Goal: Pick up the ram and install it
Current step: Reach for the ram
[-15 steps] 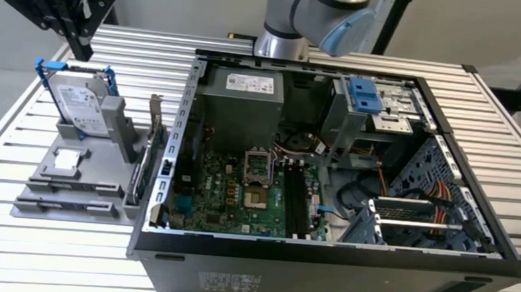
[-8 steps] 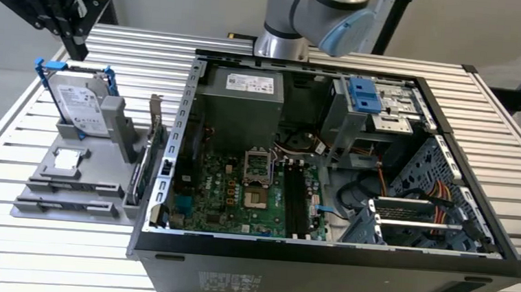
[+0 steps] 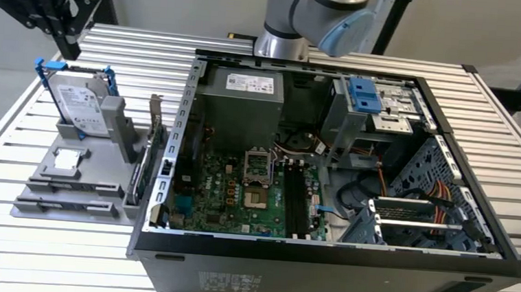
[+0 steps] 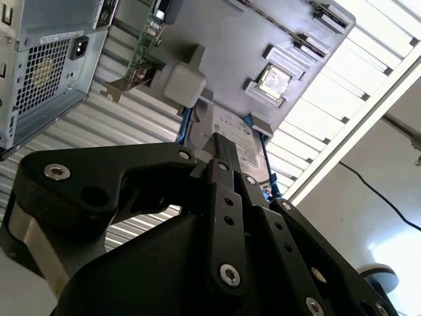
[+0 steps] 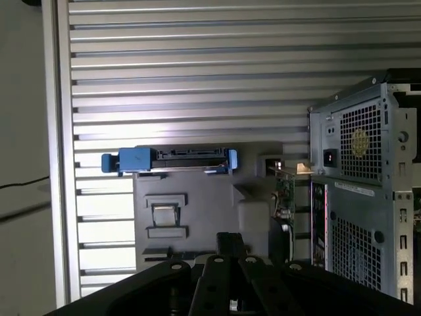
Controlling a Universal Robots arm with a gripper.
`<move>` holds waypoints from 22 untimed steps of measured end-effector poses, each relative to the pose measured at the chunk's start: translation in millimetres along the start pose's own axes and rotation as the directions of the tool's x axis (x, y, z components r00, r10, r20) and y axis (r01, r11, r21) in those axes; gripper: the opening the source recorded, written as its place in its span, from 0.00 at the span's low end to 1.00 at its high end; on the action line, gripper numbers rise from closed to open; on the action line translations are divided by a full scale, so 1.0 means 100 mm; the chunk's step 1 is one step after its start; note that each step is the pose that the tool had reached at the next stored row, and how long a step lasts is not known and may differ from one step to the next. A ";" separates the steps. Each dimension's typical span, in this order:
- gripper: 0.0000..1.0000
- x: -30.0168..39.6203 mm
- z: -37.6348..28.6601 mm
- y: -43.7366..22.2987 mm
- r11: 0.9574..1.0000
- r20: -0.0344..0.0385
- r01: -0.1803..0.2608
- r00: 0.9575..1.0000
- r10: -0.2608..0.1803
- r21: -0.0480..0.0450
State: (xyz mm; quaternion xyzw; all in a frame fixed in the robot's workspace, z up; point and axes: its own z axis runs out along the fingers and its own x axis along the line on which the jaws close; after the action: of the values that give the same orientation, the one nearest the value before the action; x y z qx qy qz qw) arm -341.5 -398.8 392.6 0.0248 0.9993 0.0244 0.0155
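My gripper (image 3: 64, 39) hangs high at the exterior view's far left, above and behind the grey parts holder (image 3: 47, 172). Its fingers (image 5: 230, 242) look pressed together with nothing between them, and they rise dark in the second wrist view (image 4: 220, 148). Two long narrow slots (image 3: 70, 187) run across the holder's front end, each with a thin dark edge along it. I cannot tell for sure whether those edges are the ram. The open computer case (image 3: 326, 261) lies in the middle, with its dark memory slots (image 3: 295, 200) on the green motherboard.
On the holder stand a silver hard drive with blue rails (image 3: 79, 106), an upright card with a metal bracket (image 3: 153, 145) and a small square chip (image 3: 69, 162). The arm's base (image 3: 316, 15) is behind the case. A slatted metal table (image 3: 33, 254) carries everything.
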 end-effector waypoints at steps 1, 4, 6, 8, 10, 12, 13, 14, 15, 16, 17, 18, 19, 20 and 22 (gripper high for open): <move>0.00 0.010 0.000 0.000 1.000 0.000 0.001 1.000 -0.001 0.000; 0.00 0.042 -0.001 -0.002 1.000 0.000 0.005 1.000 -0.005 0.000; 0.00 0.064 -0.002 -0.003 1.000 0.000 0.007 1.000 -0.007 0.000; 0.00 0.075 -0.003 -0.004 1.000 0.000 0.007 1.000 -0.007 0.000; 0.00 0.075 -0.003 -0.004 1.000 0.000 0.007 1.000 -0.007 0.000; 0.00 0.076 -0.003 -0.004 1.000 0.000 0.007 1.000 -0.007 0.000; 0.00 0.077 -0.003 -0.004 1.000 0.000 0.007 1.000 -0.007 0.000; 0.00 0.077 -0.003 -0.004 1.000 0.000 0.007 1.000 -0.007 0.000; 0.00 0.078 -0.003 -0.005 1.000 0.000 0.007 1.000 -0.007 0.000; 0.00 0.077 -0.003 -0.008 1.000 -0.001 0.007 1.000 -0.007 0.000; 0.00 0.077 -0.003 -0.012 1.000 -0.001 0.007 1.000 -0.007 0.000; 0.00 0.076 -0.003 -0.016 1.000 -0.001 0.007 1.000 -0.007 0.000; 0.00 0.076 -0.004 -0.022 1.000 -0.001 0.007 1.000 -0.007 0.000; 0.00 0.076 -0.004 -0.028 1.000 -0.001 0.007 1.000 -0.007 0.000; 0.00 0.075 -0.004 -0.040 1.000 -0.002 0.007 1.000 -0.007 0.000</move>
State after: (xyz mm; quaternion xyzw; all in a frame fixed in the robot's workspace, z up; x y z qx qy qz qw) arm -349.2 -402.5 392.6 0.0213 0.9994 0.0244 0.0145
